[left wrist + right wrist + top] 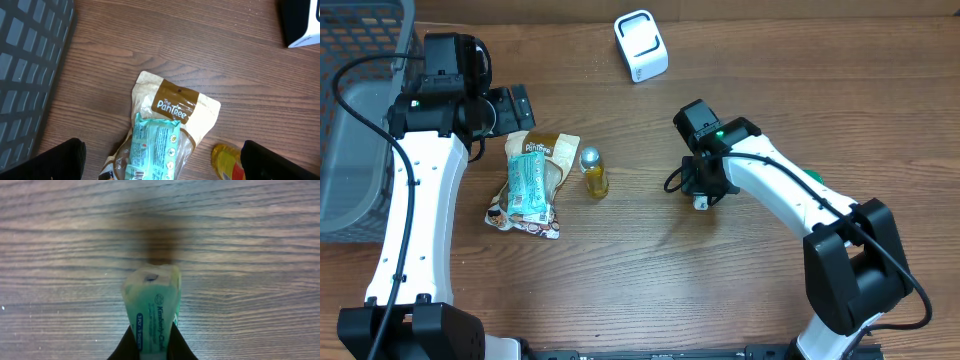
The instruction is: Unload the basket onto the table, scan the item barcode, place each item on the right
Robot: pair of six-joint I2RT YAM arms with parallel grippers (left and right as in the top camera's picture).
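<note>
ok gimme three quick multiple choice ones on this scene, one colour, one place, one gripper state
1. The small bottle with the silver cap is
a) yellow
b) blue
c) black

2. The white scanner sits
a) on top of the bottle
b) on the bare table, apart from the other items
c) on the floor

3. The right gripper is
a) wide open and empty
b) shut on a green-and-white packet
c) out of every view

Answers: 1 a, the overhead view shows yellow below the cap. 2 b, it stands alone on the wood at the top of the overhead view. 3 b, the right wrist view shows the packet pinched between the fingers.
</note>
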